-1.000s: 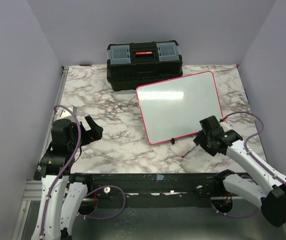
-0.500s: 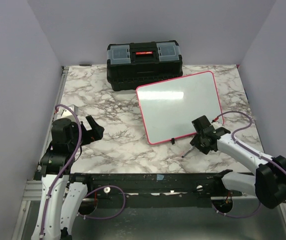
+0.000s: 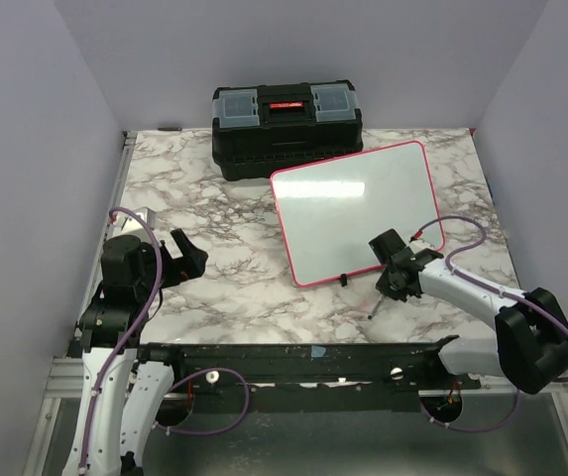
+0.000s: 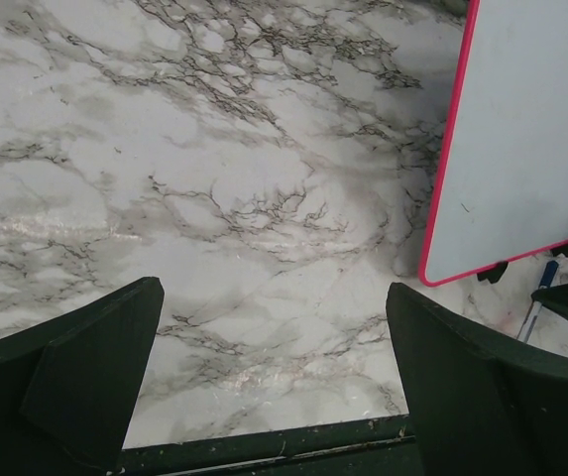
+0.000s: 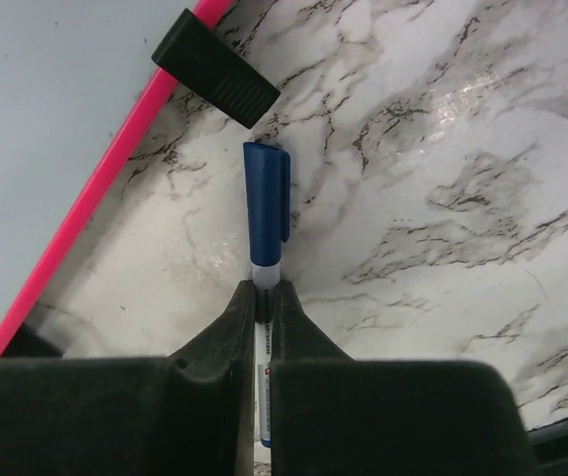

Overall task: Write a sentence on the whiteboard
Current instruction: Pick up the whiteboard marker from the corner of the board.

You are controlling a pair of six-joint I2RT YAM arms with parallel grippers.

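My right gripper [image 5: 262, 297] is pinching the marker [image 5: 265, 213] tightly, its blue cap sticking out past the fingertips. The whiteboard [image 5: 46, 119] is lying just ahead and left of that hand. My left gripper [image 4: 272, 290] is hanging wide open, holding nothing.

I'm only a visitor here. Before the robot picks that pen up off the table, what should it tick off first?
1. Grip: right gripper shut on the marker: ok.
2. Writing tip bare: not ok, the blue cap is on.
3. Room on the whiteboard: ok, it is blank.
4. Spare arm: left gripper open, holding nothing: ok.
5. Ink in the marker: cannot tell.
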